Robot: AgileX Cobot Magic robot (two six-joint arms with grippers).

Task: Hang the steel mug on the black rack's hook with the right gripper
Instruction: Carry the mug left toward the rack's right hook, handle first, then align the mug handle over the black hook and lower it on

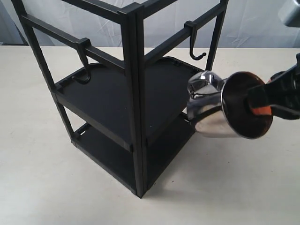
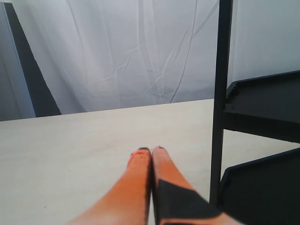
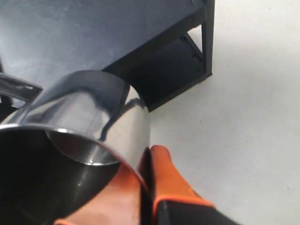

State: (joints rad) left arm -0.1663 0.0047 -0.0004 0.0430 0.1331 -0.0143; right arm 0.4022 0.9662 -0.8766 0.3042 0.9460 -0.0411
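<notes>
The steel mug (image 1: 220,110) hangs in the air on its side beside the black rack (image 1: 131,84), its open mouth toward the camera. My right gripper (image 1: 262,104) is shut on the mug's rim, one orange finger inside and one outside. In the right wrist view the mug (image 3: 89,112) fills the near side, and the fingertips (image 3: 159,161) pinch its wall over the table beside the rack. The slim hook (image 1: 196,44) hangs from the right crossbar, above and just left of the mug. My left gripper (image 2: 151,151) is shut on nothing, well above the table beside a rack post (image 2: 220,103).
A thicker, wider-curled hook (image 1: 84,63) hangs on the left crossbar. The rack's two tray shelves (image 1: 117,91) stand on a pale table (image 1: 42,178). A white cloth backdrop (image 2: 122,51) closes the far side.
</notes>
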